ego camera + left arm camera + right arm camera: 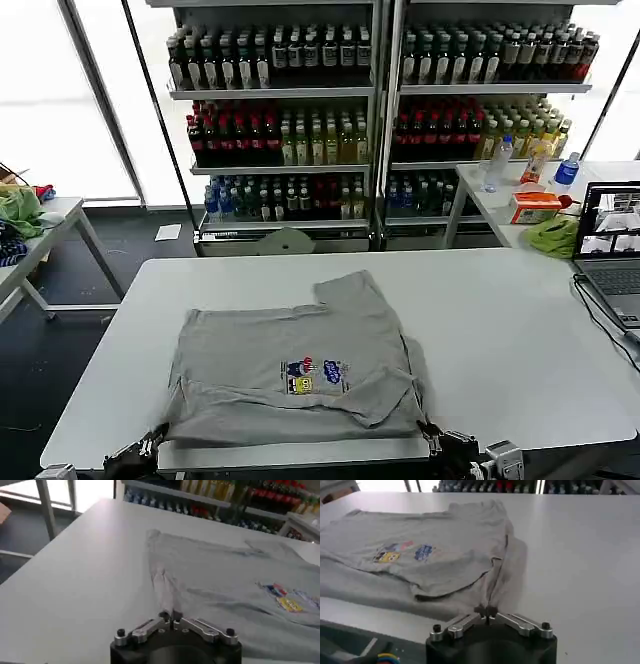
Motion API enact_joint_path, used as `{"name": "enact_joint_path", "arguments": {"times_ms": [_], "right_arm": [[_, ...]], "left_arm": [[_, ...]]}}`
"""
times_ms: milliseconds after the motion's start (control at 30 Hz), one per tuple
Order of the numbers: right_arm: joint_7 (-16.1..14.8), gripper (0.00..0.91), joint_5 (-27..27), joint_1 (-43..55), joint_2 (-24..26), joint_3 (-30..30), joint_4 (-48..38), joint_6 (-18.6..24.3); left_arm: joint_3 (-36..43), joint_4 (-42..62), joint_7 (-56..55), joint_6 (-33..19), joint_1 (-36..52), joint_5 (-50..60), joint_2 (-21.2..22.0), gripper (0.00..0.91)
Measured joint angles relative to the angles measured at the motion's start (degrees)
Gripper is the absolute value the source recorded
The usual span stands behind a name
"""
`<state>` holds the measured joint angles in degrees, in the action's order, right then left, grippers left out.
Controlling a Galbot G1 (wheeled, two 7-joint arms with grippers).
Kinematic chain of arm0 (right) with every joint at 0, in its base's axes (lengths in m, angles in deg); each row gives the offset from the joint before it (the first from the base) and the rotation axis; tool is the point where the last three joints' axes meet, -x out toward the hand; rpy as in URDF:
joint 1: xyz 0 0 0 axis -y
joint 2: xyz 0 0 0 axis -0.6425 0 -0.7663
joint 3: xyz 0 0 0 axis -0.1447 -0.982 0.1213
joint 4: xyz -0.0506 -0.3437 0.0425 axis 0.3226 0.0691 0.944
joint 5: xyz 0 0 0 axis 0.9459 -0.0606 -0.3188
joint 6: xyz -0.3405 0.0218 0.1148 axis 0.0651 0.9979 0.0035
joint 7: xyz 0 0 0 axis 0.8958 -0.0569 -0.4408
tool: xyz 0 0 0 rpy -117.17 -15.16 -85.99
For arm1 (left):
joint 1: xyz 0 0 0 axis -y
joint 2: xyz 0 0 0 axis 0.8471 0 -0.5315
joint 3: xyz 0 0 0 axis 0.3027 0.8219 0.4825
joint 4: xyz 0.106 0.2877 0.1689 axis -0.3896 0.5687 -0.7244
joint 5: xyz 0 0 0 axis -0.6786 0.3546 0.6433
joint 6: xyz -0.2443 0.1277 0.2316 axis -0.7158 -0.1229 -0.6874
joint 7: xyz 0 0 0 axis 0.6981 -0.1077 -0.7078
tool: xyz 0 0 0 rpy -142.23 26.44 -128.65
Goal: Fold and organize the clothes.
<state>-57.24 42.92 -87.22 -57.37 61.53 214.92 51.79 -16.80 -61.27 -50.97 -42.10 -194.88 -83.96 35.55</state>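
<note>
Left pincer (170,616) sits at the near left corner of the grey shirt (300,370), its fingertips pressed together on a raised pleat of cloth that runs away from it across the table (500,330); I judge it clenched on the hem. In the head view that pincer (150,445) shows at the table's front edge, right where the shirt's lower left corner ends.

Between the two arms, the shirt lies spread on the white table, close to the front edge, chest print (315,376) facing up and one sleeve (345,290) pointing toward the far side. Its right flank is already doubled into a soft ridge.

At the near right corner, the right pincer (487,613) is likewise closed on the fabric, a fold gathering up into its tips; in the head view it (437,440) meets the shirt's lower right corner.

Thin cotton like this should be light and limp, with no stiffness to carry a shape, so it will likely sag and drag between the two holds. Corners and hem are the sensible places to pinch. Lifting both ends evenly should keep the fold straight; the smooth table offers little grip, so the cloth may slide.
</note>
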Motion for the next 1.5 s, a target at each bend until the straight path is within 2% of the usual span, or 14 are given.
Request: {"name": "enact_joint_path", "arguments": {"times_ms": [300,533,733,967,1200,1500], "right_arm": [[0.41,0.907,-2.58,1.71,0.60,0.74,0.25,-0.47],[-1.19,0.907,-5.59,6.25,1.67,2.42,-0.98,-1.51],[-5.77,0.907,-6.34,14.52,2.24,1.79,-5.34,-2.04],[-12.41,0.907,-4.78,29.07,0.56,-3.01,-15.56,-2.27],[-17.91,0.907,-2.09,45.52,-3.53,-10.95,-29.80,-2.45],[-21.59,0.907,0.99,61.64,-11.82,-18.47,-46.99,-2.49]], "left_arm": [[-1.68,0.29,0.65,0.00,-0.38,1.15,-0.89,0.907],[-4.04,0.53,1.49,-0.01,0.61,0.33,-2.61,0.907],[-4.53,2.35,2.55,-0.03,3.34,-0.77,-6.02,0.907],[-1.51,7.12,4.01,-0.40,9.80,-1.00,-10.82,0.907],[4.10,14.70,4.96,-1.31,18.81,-1.71,-15.82,0.907],[13.73,25.27,4.93,-1.75,31.58,-2.75,-21.25,0.907]]}}
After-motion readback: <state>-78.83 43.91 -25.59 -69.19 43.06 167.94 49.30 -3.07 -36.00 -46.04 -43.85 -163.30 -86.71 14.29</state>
